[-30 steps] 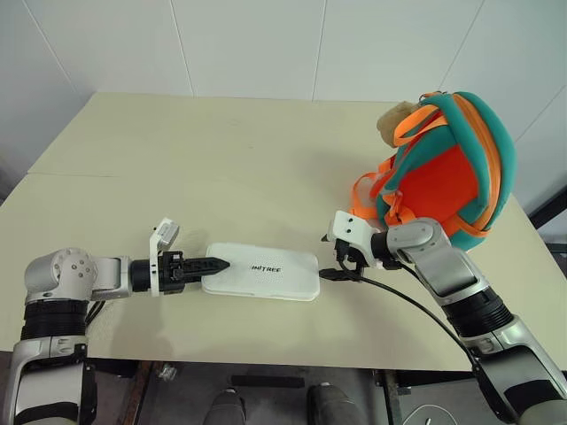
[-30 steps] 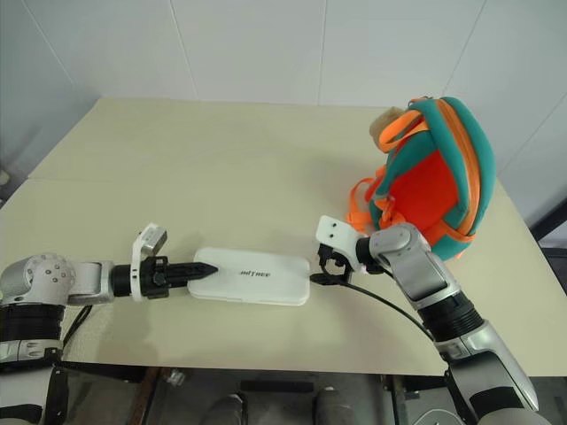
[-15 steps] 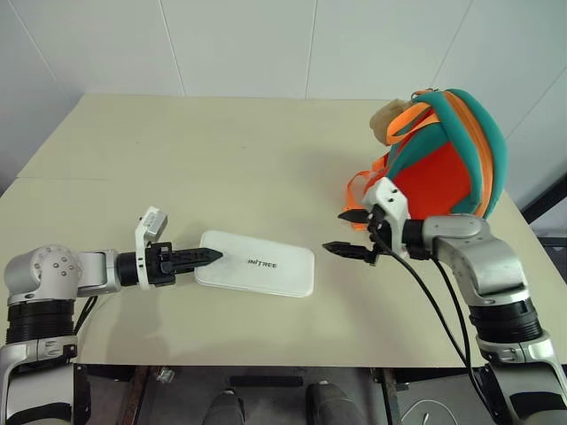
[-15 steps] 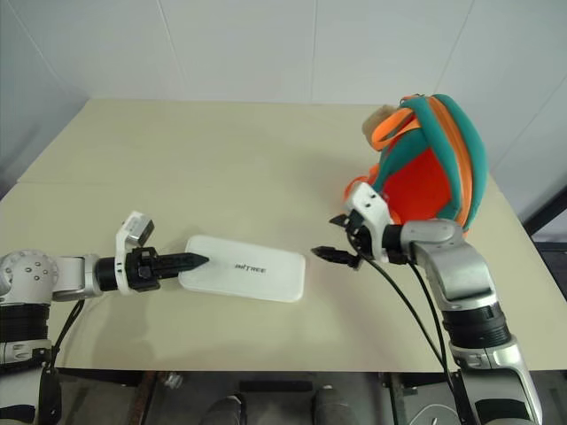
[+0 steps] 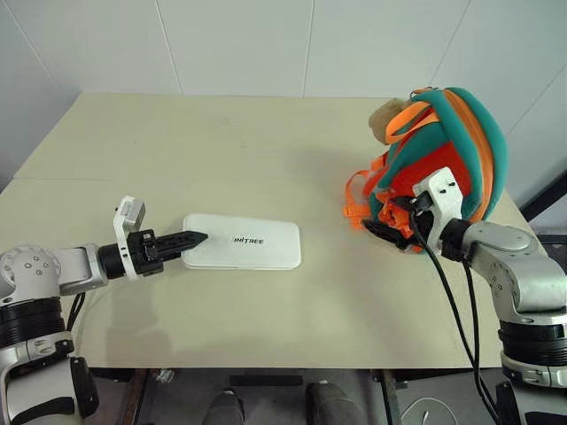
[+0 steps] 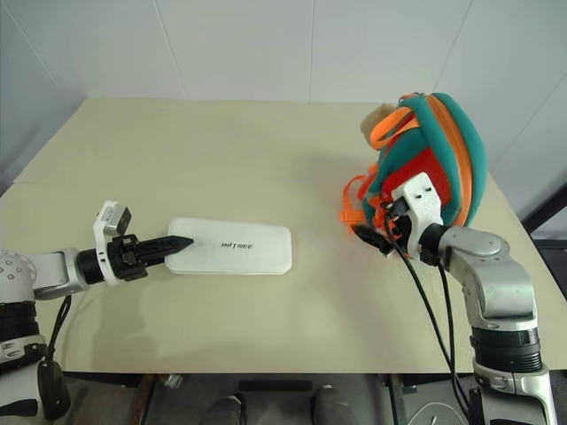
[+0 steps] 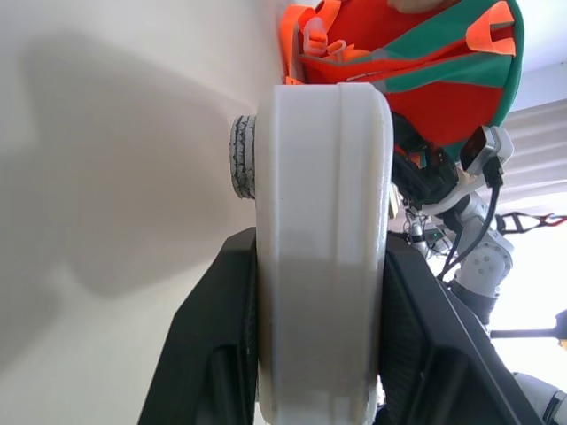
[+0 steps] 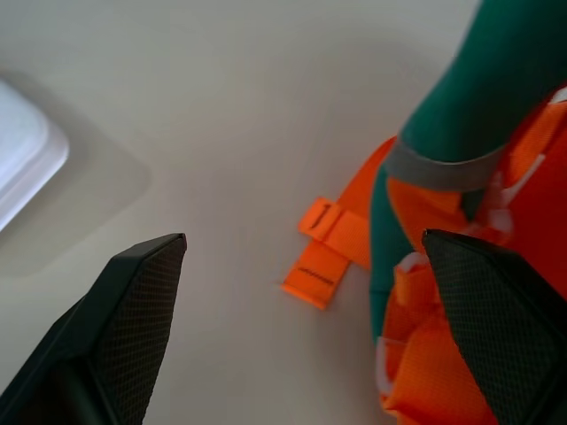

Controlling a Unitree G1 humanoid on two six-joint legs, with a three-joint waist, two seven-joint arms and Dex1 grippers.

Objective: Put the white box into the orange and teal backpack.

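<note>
- Table [image 5: 266,150]: cream top, the backpack sits on it.
- Orange and teal backpack [image 5: 461,142]: upright at the table's right-hand far side, orange straps trailing toward the middle; tan plush [image 5: 386,117] at its upper left.
- White box [image 5: 242,252]: held up off the table by the left gripper, front-left of centre, long axis running left-right, so one short end faces the bag, well apart from it.
- Right gripper [image 6: 376,228]: fingers spread wide, empty, just beside the bag's lower front w/ loose straps between them.
- Left gripper [image 5: 184,241]: clamped on the box's left short end, pointing along its length.
- Judgement: left arm carries the box leftward; right arm is nearer the bag, prob. to hold it open.
</note>
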